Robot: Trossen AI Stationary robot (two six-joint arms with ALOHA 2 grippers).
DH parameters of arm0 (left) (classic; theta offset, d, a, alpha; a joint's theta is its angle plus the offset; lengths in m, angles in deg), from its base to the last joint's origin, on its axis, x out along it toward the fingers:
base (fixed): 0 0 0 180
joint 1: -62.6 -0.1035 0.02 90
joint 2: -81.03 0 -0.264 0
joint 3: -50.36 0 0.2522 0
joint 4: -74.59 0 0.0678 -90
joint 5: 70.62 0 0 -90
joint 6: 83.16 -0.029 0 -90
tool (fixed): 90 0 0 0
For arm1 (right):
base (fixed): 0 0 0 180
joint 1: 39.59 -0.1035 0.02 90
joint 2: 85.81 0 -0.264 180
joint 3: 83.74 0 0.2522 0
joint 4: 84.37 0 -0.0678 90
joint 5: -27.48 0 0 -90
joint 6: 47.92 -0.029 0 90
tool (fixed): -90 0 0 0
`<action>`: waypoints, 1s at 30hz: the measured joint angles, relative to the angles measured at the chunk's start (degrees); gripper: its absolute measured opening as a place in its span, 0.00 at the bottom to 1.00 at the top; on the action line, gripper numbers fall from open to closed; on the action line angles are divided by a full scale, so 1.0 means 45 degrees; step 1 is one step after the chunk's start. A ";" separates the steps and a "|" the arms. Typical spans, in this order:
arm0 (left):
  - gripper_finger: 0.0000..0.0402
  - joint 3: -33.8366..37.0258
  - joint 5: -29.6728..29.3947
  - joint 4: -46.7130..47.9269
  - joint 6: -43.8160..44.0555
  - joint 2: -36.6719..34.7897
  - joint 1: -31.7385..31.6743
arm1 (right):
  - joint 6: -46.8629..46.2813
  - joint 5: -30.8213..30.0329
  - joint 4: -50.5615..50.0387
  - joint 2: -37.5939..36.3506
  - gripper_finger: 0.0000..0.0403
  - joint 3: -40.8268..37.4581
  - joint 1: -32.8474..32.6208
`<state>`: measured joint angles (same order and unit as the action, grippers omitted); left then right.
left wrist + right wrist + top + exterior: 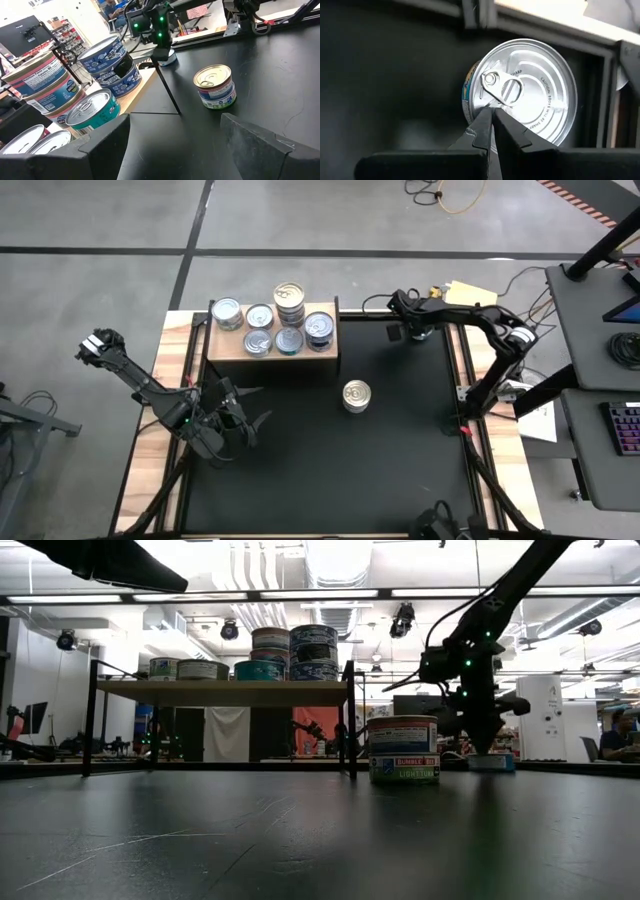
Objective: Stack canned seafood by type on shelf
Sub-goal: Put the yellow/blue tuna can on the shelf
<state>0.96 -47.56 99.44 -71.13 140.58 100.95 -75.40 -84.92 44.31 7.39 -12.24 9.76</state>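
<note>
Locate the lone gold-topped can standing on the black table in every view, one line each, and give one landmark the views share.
High view: gold-topped can mid-table, below the shelf's right corner.
Low view: centre, right of the shelf.
Left wrist view: right of centre.
Right wrist view: not in it; a silver-topped can fills it.
Shared landmark: the shelf.

From up here I see a grey concrete floor [300, 215] crossed by dark lines [190, 250], with a yellow cable [455, 198] looped near the far edge. To the right stands a grey desk [590, 330] carrying a black keyboard [625, 425]. Looking level across the table, I get an open workshop: bright strip lights [310, 593] along the ceiling, white pipes [245, 565] overhead, a white pillar [540, 715], and a person seated [617, 737] at the far right. A dark monitor [22, 35] sits in the background.
</note>
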 joint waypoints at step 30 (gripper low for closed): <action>0.74 0.0000 0.0000 0.0004 0.0112 -0.0002 -0.0024 | -0.2269 0.3096 -0.4079 -0.0698 0.03 -0.0058 -0.6493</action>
<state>0.96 -47.56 99.46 -70.63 140.57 100.84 -85.62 -70.99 25.96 4.25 -12.51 -19.46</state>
